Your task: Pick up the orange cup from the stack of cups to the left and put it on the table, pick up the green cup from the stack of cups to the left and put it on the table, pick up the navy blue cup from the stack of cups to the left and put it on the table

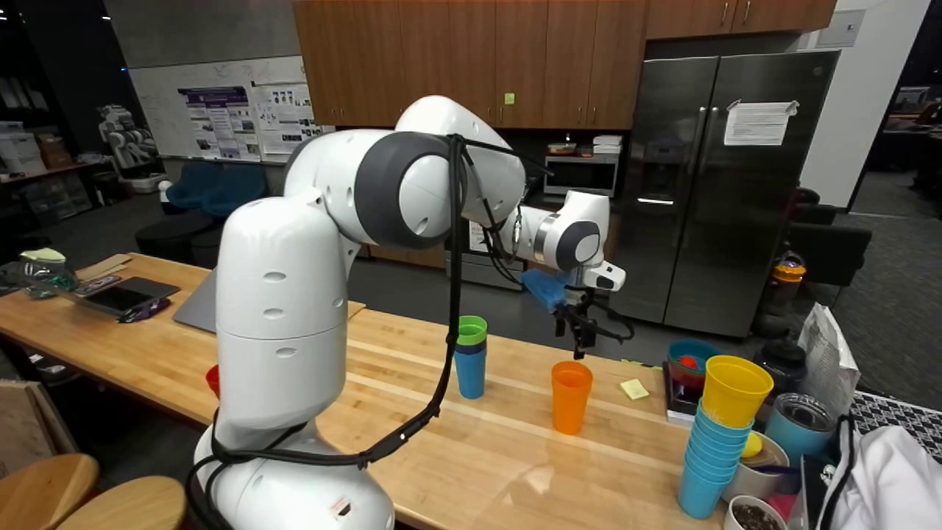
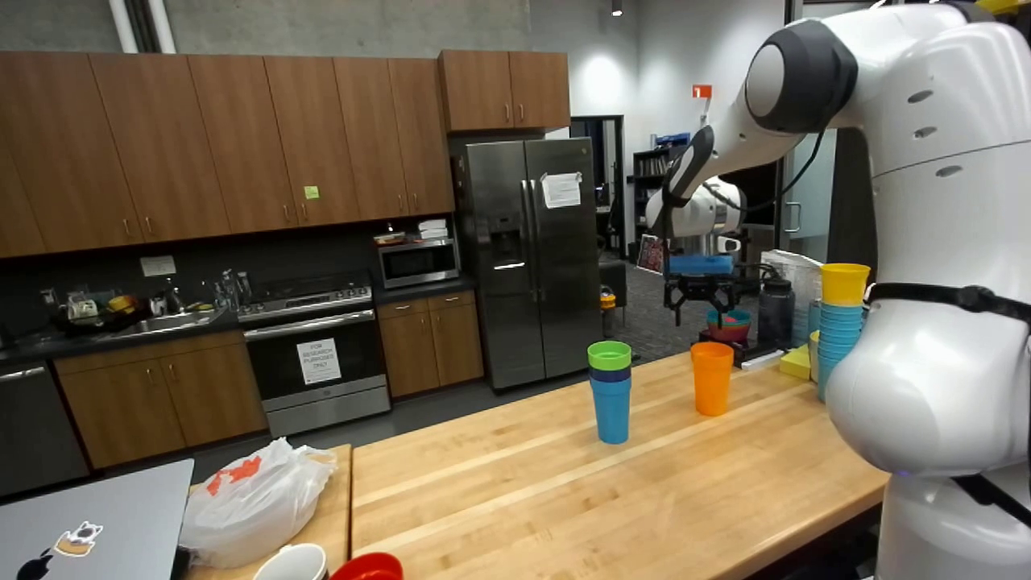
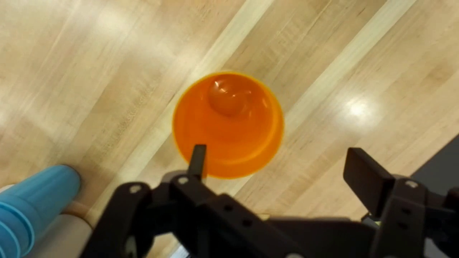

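The orange cup (image 1: 571, 397) stands upright by itself on the wooden table (image 1: 508, 434); it also shows in an exterior view (image 2: 712, 379) and from above in the wrist view (image 3: 229, 122). The green cup (image 2: 609, 355) is at the top of a stack, with the navy blue cup (image 2: 610, 375) under it and a light blue cup (image 2: 612, 412) at the bottom. This stack is out of the wrist view. My gripper (image 2: 699, 316) is above the orange cup, apart from it. In the wrist view its fingers (image 3: 277, 148) are spread with nothing between them.
A tall stack of light blue cups (image 1: 710, 460) topped by a yellow cup (image 1: 736, 390) stands among bowls and bottles at the table's end. A yellow sticky note (image 1: 634, 389) lies near the orange cup. A plastic bag (image 2: 258, 499), laptop (image 2: 89, 524) and red cup (image 2: 370, 567) are opposite.
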Robot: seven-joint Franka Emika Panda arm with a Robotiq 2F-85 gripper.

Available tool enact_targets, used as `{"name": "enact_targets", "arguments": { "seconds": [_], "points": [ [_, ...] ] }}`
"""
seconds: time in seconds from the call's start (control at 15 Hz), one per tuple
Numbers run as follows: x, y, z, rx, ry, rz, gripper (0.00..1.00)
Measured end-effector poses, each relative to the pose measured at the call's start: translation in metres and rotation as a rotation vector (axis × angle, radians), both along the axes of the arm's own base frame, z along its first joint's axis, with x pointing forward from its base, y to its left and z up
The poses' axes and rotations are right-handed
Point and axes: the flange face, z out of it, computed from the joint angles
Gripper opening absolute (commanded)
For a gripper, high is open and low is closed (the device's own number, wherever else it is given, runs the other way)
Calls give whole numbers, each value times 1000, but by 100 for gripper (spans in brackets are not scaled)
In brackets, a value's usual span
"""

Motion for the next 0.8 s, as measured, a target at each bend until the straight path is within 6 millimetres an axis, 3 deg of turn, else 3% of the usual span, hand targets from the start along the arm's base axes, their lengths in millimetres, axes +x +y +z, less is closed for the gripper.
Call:
{"name": "enact_targets", "arguments": {
  "seconds": [0.4,0.6,0.8],
  "points": [
    [6,67,46,10,-71,158,100],
    [3,90,46,26,-72,244,100],
    [-2,113,34,42,-47,333,100]
  ]
}}
